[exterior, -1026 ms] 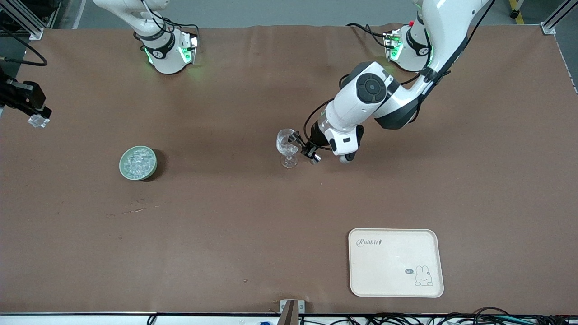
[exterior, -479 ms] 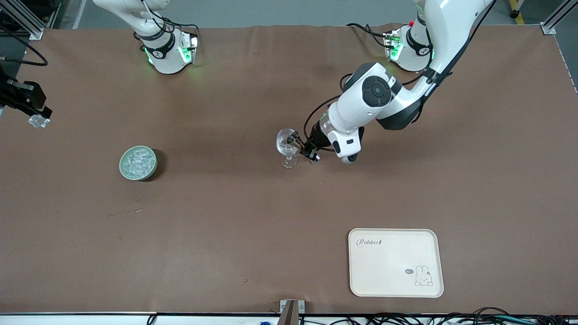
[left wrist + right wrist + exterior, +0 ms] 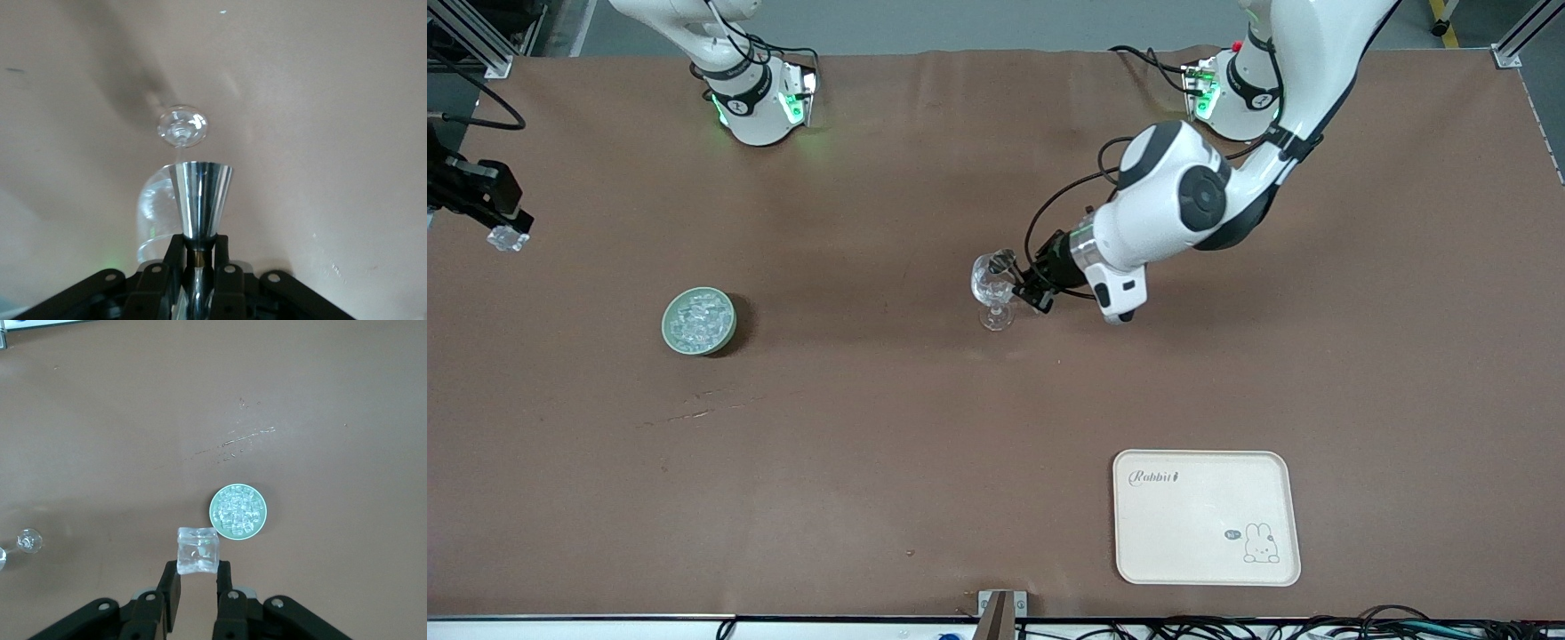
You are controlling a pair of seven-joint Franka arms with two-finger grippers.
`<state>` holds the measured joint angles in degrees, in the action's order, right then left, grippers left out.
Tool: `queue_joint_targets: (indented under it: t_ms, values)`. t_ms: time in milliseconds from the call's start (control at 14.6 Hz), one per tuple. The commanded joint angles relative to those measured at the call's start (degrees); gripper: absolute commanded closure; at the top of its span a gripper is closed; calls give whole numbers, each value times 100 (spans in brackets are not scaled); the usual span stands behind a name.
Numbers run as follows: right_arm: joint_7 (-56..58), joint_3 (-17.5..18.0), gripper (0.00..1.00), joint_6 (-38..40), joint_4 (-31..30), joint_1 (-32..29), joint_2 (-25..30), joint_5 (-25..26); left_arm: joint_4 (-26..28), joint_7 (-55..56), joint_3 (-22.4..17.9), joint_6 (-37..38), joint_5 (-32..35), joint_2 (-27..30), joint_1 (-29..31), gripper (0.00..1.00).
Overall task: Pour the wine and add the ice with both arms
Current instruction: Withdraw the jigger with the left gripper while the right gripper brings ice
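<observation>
The right pincer [image 3: 196, 581] is clamped on one ice cube [image 3: 197, 551], high over the counter's [image 3: 871, 444] edge at the right arm's end, with the green bowl [image 3: 699, 321] of ice [image 3: 698, 318] on the counter below it. The stemmed glass [image 3: 992, 286] stands mid-counter, well apart toward the left arm's end, so the cube must travel that way. The left pincer [image 3: 1024, 286], closed on a metal jigger [image 3: 199, 199], is tipped at the glass's rim, forearm slanting down from its base
</observation>
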<state>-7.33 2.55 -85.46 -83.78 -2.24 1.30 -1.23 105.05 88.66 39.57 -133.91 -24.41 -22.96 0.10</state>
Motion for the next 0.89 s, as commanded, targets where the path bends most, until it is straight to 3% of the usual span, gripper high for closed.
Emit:
queue_joint_targets:
  t_ms: [0, 342, 684, 821]
  values:
    - [-627, 26, 99, -32, -42, 249, 28, -79, 85, -1066, -790, 1048, -1194, 809, -27, 100]
    - [-1900, 245, 99, -365, -42, 750, -305, -79, 94, -2140, -1811, 1903, -2250, 925, -45, 100]
    - [-4071, 1518, 100, -1130, -24, 812, -938, 87, -2, -2975, -2734, 2212, -3068, 654, -62, 100]
    - [-4862, 2010, 100, -1227, -7, 847, -1219, 403, -510, -2934, -3015, 2212, -3228, 180, -106, 99]
